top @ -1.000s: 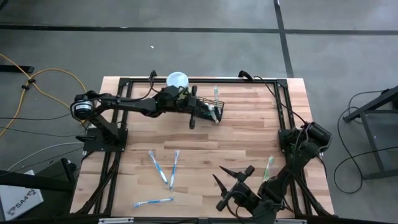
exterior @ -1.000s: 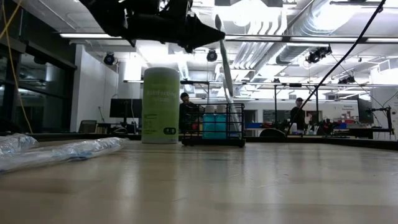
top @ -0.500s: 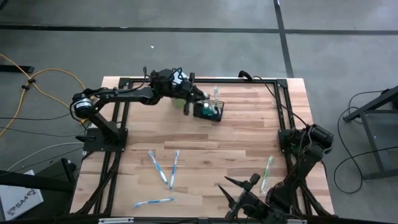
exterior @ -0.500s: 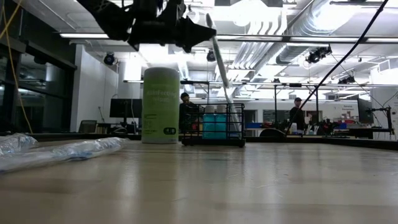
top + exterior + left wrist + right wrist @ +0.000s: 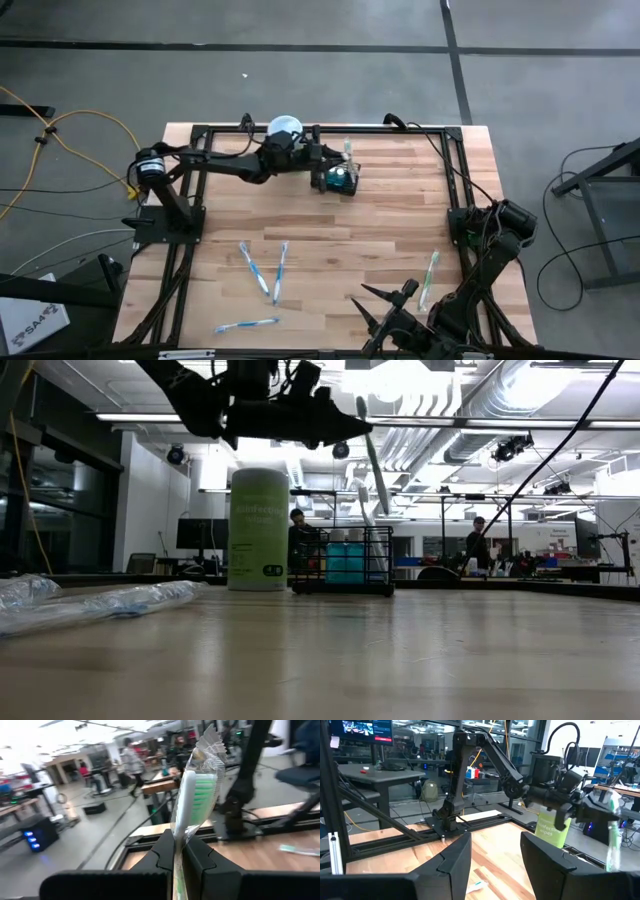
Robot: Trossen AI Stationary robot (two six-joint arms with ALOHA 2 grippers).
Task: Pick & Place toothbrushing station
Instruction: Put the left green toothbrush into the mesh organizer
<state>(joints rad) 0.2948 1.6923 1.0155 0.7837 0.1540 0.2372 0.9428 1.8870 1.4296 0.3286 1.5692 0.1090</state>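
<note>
Far table edge (image 5: 420,128): left end effector (image 5: 322,165), wrapped toothbrush (image 5: 196,795) above basket (image 5: 342,180).

Black wire mesh seen on toothbrushing station (image 5: 340,179), centre top of high view; two teal-blue bottles inside. Pale green canister (image 5: 258,530), white lid, left of centre in low view. White toothbrush with green bristles (image 5: 194,795), clear wrapper, clamped in dark left gripper (image 5: 178,851). Light wood-plank table (image 5: 400,230), black frame. Blue-white toothbrushes (image 5: 262,271) lower left.
</note>
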